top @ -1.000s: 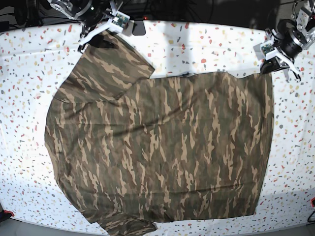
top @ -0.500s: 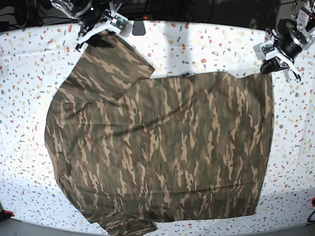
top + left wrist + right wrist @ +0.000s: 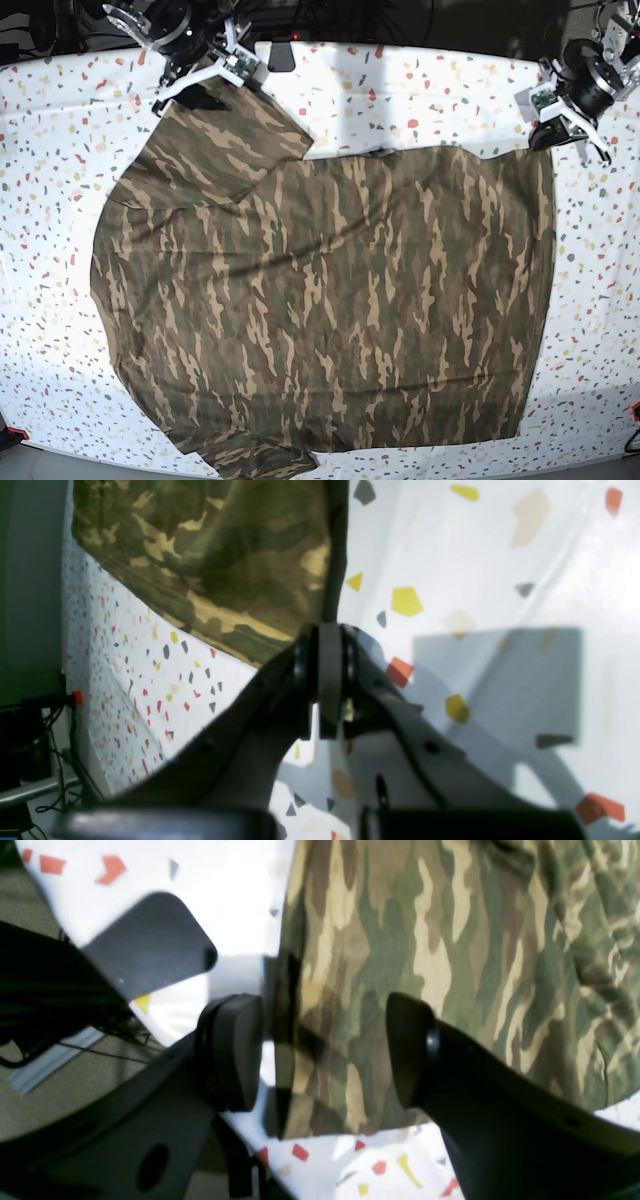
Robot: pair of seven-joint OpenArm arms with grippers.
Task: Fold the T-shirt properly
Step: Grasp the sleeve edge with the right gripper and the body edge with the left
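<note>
- T-shirt [image 3: 320,300] lies spread flat on the speckled white table [image 3: 420,90], covers most of it; camo side up, collar not seen.
- Landmark = the shirt. Its straight edge toward the base view's right runs top to bottom near the table's right border; only a narrow strip of bare table beyond it.
- Far edge of the shirt body is well short of the table's back border; wide bare strip of table there, between the two arms.
- One sleeve points to the far corner on the base view's left; the other sleeve hangs at the near edge, partly cut off by the frame.
- Near hem close to the table's front border, thin strip of table left.
- The rounded shoulder side leaves a moderate band of bare table toward the base view's left.
- Right gripper [image 3: 325,1055] sits at the far sleeve's end edge; jaws spread wide, one finger [image 3: 230,1055] over bare table just off the sleeve edge, the other over the cloth. Sleeve edge lies between them, not pinched. In the base view it [image 3: 200,75] is at the sleeve tip.
- Dark flat rounded object [image 3: 150,940] on the table just beside that sleeve edge, apart from the cloth.
- Left gripper [image 3: 325,680] has its jaws pressed together, the shirt's corner [image 3: 225,570] pinched between the fingertips. In the base view it [image 3: 560,120] is at the shirt's far right-hand corner.
</note>
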